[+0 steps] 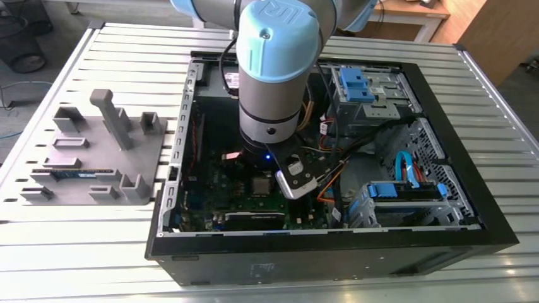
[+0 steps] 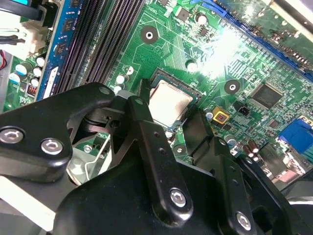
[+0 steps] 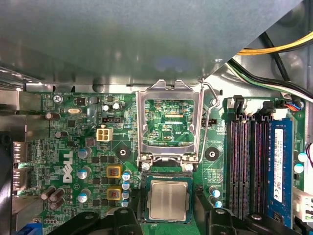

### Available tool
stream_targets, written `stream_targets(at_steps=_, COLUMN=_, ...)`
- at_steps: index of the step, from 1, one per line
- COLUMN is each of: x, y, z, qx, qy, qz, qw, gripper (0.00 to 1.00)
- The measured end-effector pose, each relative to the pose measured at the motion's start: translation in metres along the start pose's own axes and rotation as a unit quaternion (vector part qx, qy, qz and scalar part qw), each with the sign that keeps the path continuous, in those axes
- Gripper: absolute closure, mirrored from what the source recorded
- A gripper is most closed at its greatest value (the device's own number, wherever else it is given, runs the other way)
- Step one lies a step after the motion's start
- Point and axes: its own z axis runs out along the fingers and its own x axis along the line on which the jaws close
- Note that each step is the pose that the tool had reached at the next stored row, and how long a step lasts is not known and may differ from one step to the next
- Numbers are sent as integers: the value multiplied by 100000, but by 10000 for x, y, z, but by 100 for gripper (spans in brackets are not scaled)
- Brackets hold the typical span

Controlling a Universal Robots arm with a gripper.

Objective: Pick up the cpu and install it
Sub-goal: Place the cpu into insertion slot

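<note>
The cpu, a small silver square chip, lies flat in the socket on the green motherboard; it also shows as a pale square in the second wrist view and as a small grey square in the exterior view. My gripper hangs just over it, open, with one black finger on each side of the socket and a gap to the chip. The same fingers frame the chip in the second wrist view. The silver hinged metal frame stands swung open beside the socket.
The motherboard sits in an open black PC case on a slatted metal table. Memory slots with a blue stick run beside the socket. Cables and drive cages crowd the case. A grey parts fixture lies at the exterior view's left.
</note>
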Motion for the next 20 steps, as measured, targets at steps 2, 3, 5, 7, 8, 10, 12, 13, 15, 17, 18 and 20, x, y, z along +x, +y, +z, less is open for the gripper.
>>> stream_targets(at_steps=2, x=0, y=0, z=0, qx=3, qy=0, qz=4, qw=100000, gripper=46)
stream_targets(at_steps=3, x=0, y=0, z=0, qx=0, qy=1, qz=7, qw=100000, gripper=46)
stream_targets(at_steps=5, x=0, y=0, z=0, qx=1, qy=0, qz=13, qw=100000, gripper=46)
stream_targets(at_steps=7, x=0, y=0, z=0, qx=0, qy=-3, qz=17, qw=100000, gripper=48)
stream_targets(at_steps=8, x=-1, y=0, z=0, qx=12, qy=-17, qz=13, qw=100000, gripper=54)
stream_targets(at_steps=10, x=-1, y=0, z=-1, qx=12, qy=6, qz=18, qw=100000, gripper=59)
stream_targets(at_steps=12, x=0, y=0, z=-1, qx=8, qy=4, qz=26, qw=100000, gripper=59)
stream_targets(at_steps=13, x=0, y=0, z=-1, qx=8, qy=5, qz=35, qw=100000, gripper=59)
stream_targets(at_steps=15, x=0, y=0, z=0, qx=6, qy=3, qz=35, qw=100000, gripper=60)
stream_targets(at_steps=17, x=0, y=0, z=0, qx=4, qy=1, qz=43, qw=100000, gripper=61)
stream_targets(at_steps=18, x=0, y=0, z=0, qx=4, qy=1, qz=44, qw=100000, gripper=61)
stream_targets(at_steps=20, x=0, y=0, z=0, qx=4, qy=0, qz=49, qw=100000, gripper=61)
